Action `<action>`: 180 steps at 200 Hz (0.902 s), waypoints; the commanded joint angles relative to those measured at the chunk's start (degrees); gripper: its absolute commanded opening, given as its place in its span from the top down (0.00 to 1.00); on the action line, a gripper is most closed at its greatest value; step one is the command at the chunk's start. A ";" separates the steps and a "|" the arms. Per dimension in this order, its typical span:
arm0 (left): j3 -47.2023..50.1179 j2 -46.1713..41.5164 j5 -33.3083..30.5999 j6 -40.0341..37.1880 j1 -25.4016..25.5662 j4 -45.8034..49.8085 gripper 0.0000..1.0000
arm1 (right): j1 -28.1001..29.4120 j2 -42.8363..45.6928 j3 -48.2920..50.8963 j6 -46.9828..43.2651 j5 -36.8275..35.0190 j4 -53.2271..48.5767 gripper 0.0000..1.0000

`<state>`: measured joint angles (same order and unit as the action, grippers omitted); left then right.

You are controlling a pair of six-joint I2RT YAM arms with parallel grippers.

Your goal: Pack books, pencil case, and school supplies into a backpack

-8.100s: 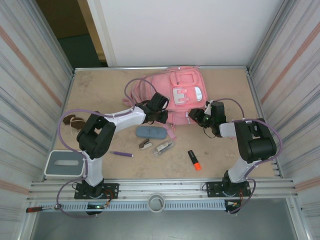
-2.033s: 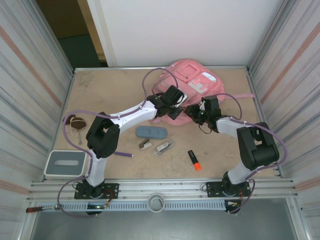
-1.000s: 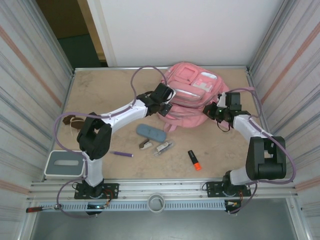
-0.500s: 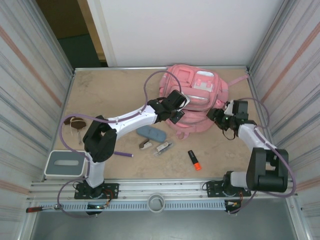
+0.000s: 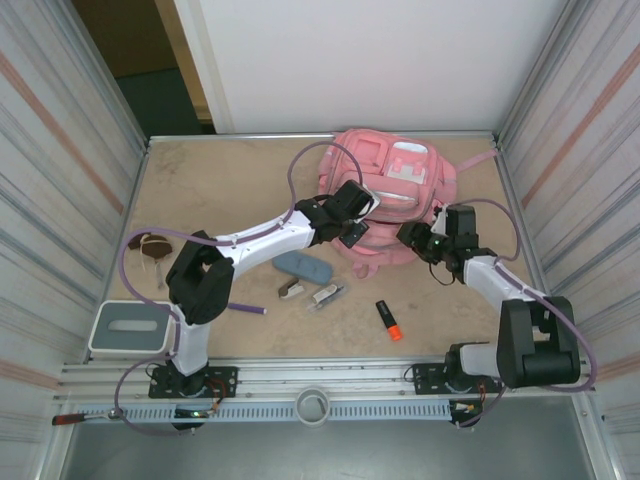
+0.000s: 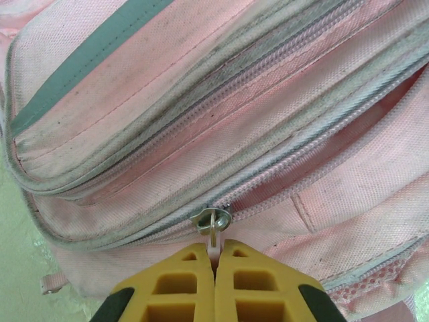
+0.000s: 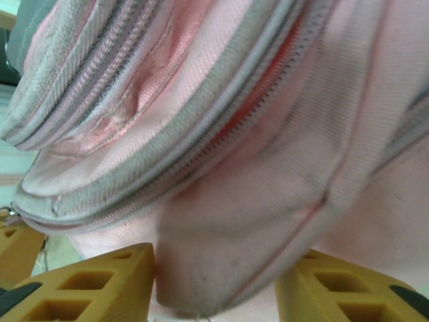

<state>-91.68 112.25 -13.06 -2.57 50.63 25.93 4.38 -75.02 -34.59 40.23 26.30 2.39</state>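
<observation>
Beige desk [image 5: 215, 180], contents from left to right:
- Pale grey rectangular box [image 5: 129, 329], at the near left corner.
- Brown-and-white lump with cord [image 5: 150, 245], by the left wall.
- Thin purple pen [image 5: 243, 308], lying flat.
- Blue-grey oblong pencil case [image 5: 303, 266], lying flat just short of the backpack.
- Small white-and-brown stapler-like piece [image 5: 291, 289], beside the small clear clip-like piece [image 5: 326, 294].
- Left jaws: closed tight on the small metal zip pull [image 6: 212, 220], at the near side of the backpack.
- Large pink fabric backpack [image 5: 395, 185], at the far middle of the desk, zip pockets facing the arms.
- Stubby orange-and-black highlighter [image 5: 388, 320], well apart from the backpack.
- Right jaws: partly apart at the backpack's near right corner. A fold of pink fabric fills the gap; cannot tell whether it is pinched.
</observation>
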 commanded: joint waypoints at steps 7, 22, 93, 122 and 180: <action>-0.61 -0.22 -2.26 0.56 -0.06 -0.05 1.00 | 0.12 -1.64 -2.41 -1.01 -3.02 1.03 0.82; 0.46 -0.85 -4.25 0.20 -0.55 -0.07 1.00 | -0.74 -0.48 -2.10 -2.18 -4.21 -0.20 0.97; 5.04 -2.74 -3.99 0.80 -9.14 -0.55 1.00 | -7.62 5.11 -0.59 -5.28 -0.74 -4.97 1.00; 6.36 -4.29 -4.18 0.97 -9.26 -0.59 1.00 | -6.95 3.17 -3.88 -6.68 4.06 -5.88 1.00; 14.28 -10.86 -6.35 2.51 -9.13 -0.98 1.00 | 0.80 -2.59 -11.99 -11.24 6.51 -9.83 1.00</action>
<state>-80.49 107.37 -15.88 -1.96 42.04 22.98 2.57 -75.90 -42.17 33.08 30.00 -7.55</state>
